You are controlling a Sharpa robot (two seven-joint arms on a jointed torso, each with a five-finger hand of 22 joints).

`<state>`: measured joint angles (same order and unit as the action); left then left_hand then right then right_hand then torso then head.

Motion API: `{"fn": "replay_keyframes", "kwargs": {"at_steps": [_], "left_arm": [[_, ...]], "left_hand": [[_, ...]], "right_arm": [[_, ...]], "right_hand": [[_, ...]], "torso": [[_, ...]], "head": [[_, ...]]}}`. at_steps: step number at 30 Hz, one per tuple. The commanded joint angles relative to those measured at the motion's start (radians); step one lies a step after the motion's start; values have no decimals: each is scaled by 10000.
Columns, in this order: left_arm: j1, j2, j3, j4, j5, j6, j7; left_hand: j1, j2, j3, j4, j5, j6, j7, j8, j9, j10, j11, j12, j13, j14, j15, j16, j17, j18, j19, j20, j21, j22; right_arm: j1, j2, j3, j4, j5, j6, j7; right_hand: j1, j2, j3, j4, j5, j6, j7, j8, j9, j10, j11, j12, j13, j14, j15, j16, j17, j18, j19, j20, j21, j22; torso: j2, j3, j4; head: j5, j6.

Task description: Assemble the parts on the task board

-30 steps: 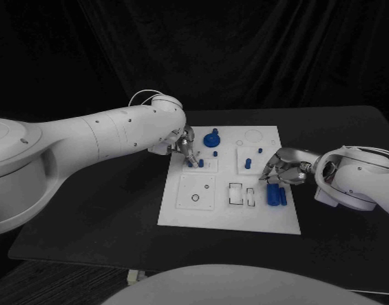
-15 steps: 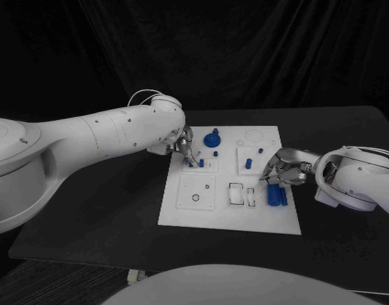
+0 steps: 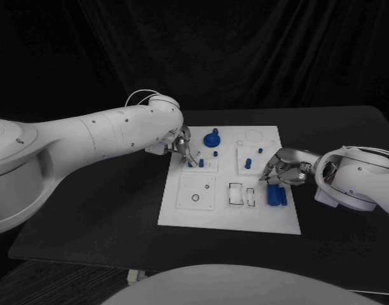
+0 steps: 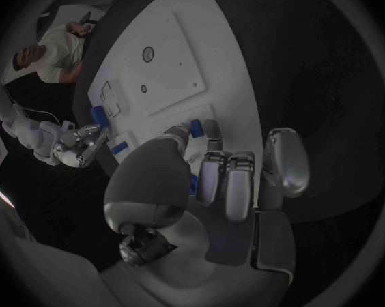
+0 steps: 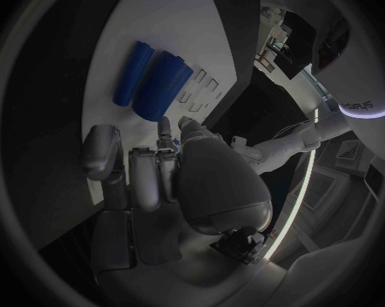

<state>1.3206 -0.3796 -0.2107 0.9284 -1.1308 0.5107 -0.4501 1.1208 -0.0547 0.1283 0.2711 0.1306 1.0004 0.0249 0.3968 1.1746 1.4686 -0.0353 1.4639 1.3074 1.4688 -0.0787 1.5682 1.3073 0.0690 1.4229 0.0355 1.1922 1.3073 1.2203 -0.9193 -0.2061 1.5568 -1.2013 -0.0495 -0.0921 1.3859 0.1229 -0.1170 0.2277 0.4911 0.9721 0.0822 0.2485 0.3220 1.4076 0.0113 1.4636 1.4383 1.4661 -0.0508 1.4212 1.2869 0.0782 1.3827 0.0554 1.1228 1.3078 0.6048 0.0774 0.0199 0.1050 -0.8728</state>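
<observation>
The white task board lies mid-table. My left hand reaches down onto its upper-left square, thumb and a finger pinching a small blue peg that stands there. A round blue knob sits just behind. My right hand hovers over the board's right side, fingers curled in, with nothing between thumb and fingertips. Two blue cylinders lie side by side just in front of that hand, apart from its fingers.
More small blue pegs stand in the upper-right square. The board also has a ring outline, an oval slot and rectangular slots. The black table spreads round the board.
</observation>
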Motion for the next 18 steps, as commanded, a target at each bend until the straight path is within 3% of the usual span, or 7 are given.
{"fn": "replay_keyframes", "kwargs": {"at_steps": [1, 11, 16, 18], "left_arm": [[-16, -12, 8, 58, 44, -184, 182], [56, -289, 8, 473, 44, -509, 722], [246, -639, 9, 944, 45, -583, 1013], [389, -844, 9, 1225, 45, -612, 1095]], "left_hand": [[-139, -17, -30, 93, -79, -16, 19, 3, 33, 293, -8, -15, 1881, 1020, -22, 26, 2635, 58, -24, -30, -26, 1642], [-123, -224, -411, 103, -240, -105, 36, 64, 280, 341, 5, 51, 1927, 1020, -8, 26, 2635, 50, 1, -18, 15, 1655], [-4, -320, -675, 103, -281, -128, 33, 140, 456, 381, 2, 105, 1965, 1020, -12, 26, 2635, 46, 17, -17, 40, 1662], [86, -318, -846, 112, -483, -128, 26, 180, 556, 378, -3, 98, 1961, 1020, -13, 26, 2635, 51, 12, -21, 18, 1656]], "right_arm": [[-29, 1, 5, -7, -12, 84, -128], [-35, -16, 5, -20, -12, 69, -122], [-36, -46, 5, -30, -12, 60, -131], [-36, -55, 5, -42, -12, 61, -131]], "right_hand": [[428, 290, 65, 0, 41, -46, 3, -31, -13, 26, -70, -291, -1438, 161, -71, -33, -16, 183, -74, -24, -40, 1299], [420, 282, 70, 5, 40, -46, 4, -31, -12, 17, -67, -298, -1450, 154, -68, -45, -33, 188, -84, -22, -72, 1291], [420, 282, 70, 5, 40, -46, 4, -31, -12, 17, -67, -298, -1450, 154, -68, -45, -33, 188, -84, -22, -72, 1291], [420, 282, 70, 5, 40, -46, 4, -31, -12, 17, -67, -298, -1450, 154, -68, -45, -33, 188, -84, -22, -72, 1291]], "torso": [[-5, 1, 7], [-11, 0, 0], [-22, -1, 0], [-41, 1, 8]], "head": [[24, 2], [41, 2], [11, 2], [3, 2]]}}
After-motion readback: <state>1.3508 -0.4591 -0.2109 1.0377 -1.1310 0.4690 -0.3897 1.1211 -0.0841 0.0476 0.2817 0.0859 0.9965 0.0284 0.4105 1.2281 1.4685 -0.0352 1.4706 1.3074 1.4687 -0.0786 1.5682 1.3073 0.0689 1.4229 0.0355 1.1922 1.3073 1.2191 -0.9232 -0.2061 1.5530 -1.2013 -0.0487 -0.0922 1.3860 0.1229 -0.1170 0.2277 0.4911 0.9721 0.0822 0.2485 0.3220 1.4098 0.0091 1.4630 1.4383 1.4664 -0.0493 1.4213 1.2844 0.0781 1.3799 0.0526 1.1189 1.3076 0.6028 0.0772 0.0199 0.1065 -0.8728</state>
